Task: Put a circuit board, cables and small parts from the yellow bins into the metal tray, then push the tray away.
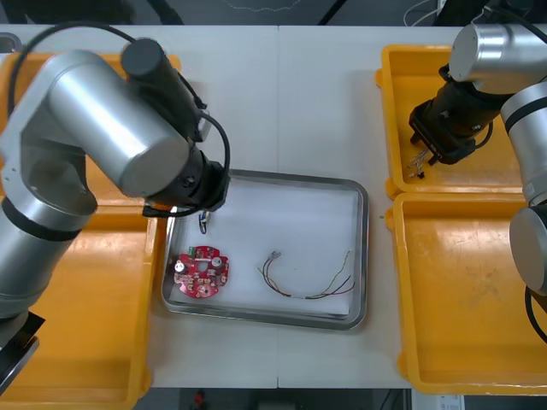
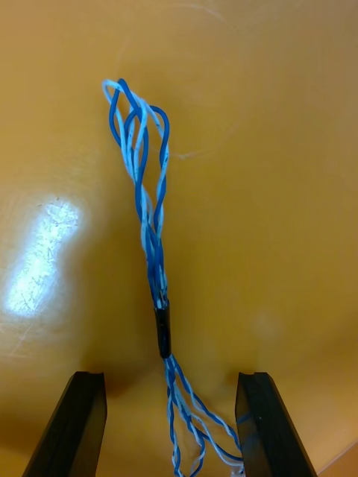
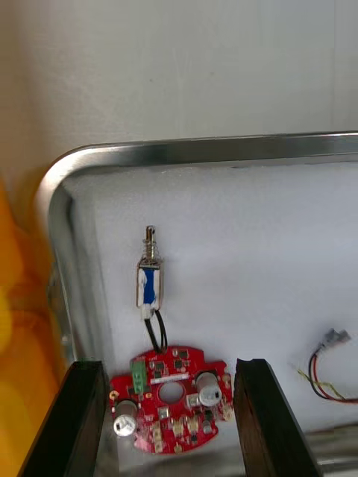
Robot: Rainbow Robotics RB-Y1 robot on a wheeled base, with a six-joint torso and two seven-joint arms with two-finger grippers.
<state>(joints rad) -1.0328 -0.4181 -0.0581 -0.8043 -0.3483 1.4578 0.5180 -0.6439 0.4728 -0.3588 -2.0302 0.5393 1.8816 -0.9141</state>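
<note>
Two spread fingers of my right gripper (image 2: 170, 378) straddled the limp, light blue and white cable (image 2: 149, 238) on the yellow bin (image 2: 283, 149) floor, best pinched, I judged, at its black sleeve (image 2: 162, 332); my left gripper (image 3: 168, 369) hung open over the metal tray (image 3: 186, 149).

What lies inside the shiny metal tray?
A round red circuit board, a red and yellow cable and a small metal part. The left gripper covers the tray's far-left corner from above; its wrist view shows it bare.

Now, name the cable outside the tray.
The blue and white cable, in a yellow bin at the right end effector; the red and yellow cable is inside.
</note>
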